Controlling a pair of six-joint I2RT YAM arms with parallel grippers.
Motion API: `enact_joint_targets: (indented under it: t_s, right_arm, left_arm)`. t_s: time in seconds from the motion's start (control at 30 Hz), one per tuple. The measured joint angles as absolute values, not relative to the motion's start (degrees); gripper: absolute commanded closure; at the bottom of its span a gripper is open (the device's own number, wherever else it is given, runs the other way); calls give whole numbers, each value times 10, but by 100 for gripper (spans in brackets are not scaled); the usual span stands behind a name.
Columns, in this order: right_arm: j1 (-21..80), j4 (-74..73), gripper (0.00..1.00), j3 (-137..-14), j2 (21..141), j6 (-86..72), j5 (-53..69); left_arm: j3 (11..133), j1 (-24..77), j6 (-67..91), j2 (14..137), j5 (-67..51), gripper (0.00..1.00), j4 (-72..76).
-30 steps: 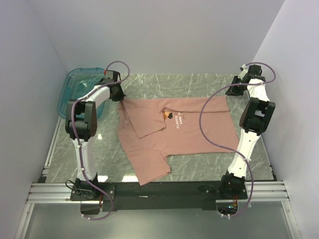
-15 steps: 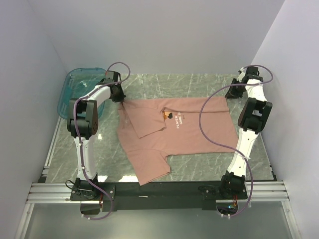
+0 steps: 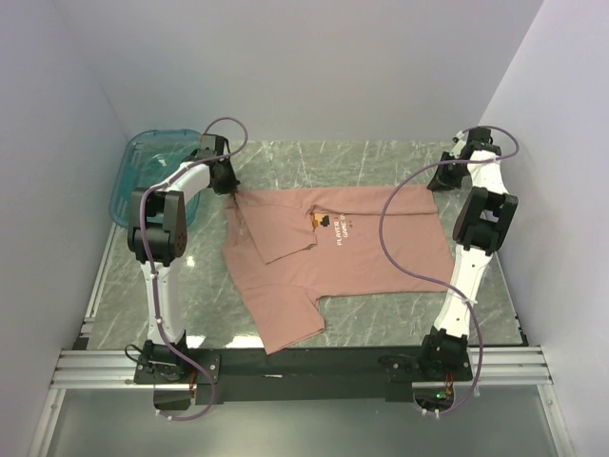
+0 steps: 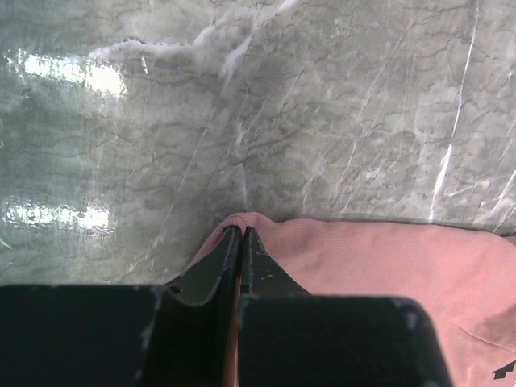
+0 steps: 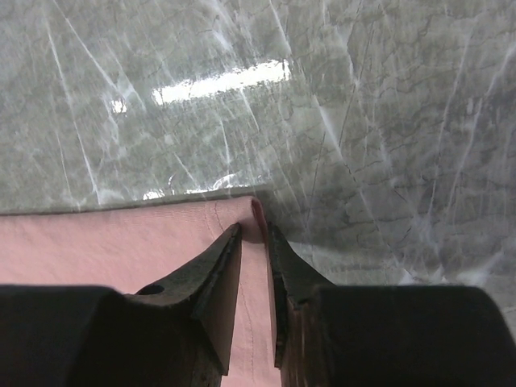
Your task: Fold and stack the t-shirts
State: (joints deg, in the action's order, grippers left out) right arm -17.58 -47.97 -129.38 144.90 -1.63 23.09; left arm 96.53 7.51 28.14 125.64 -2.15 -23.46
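The left gripper clamps one far corner of the dusty-pink short-sleeved cotton t-shirt; the right gripper is closing around the other. The shirt lies on the grey marble-patterned table, a purple cable looping over it, with a translucent teal plastic bin at far left.

Item: t-shirt, dusty pink, short-sleeved.
Print: small pixel figure with white lettering, facing up on the chest.
Pose: spread mostly flat on the worktop, with one flap folded over at the left and a sleeve pointing toward the near edge.
Far corners: the left one is pinched in the left end effector, the right one lies between the still-open fingers of the right end effector.
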Motion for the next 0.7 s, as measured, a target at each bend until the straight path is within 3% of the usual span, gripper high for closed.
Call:
enact_joint_targets:
  t_s: [0.13,0.33,0.7]
  right_arm:
    - [-175,-492,76,-1316,1461,-15,231]
    - [-172,-496,99,-1320,1466,-11,236]
    - [-173,-487,100,-1320,1466,-10,228]
  left_arm:
    - [966,74,281,1256,-24,96,-235]
    - [974,72,281,1266,-32,96,-235]
    - [996,66,281,1285,-38,98,-243]
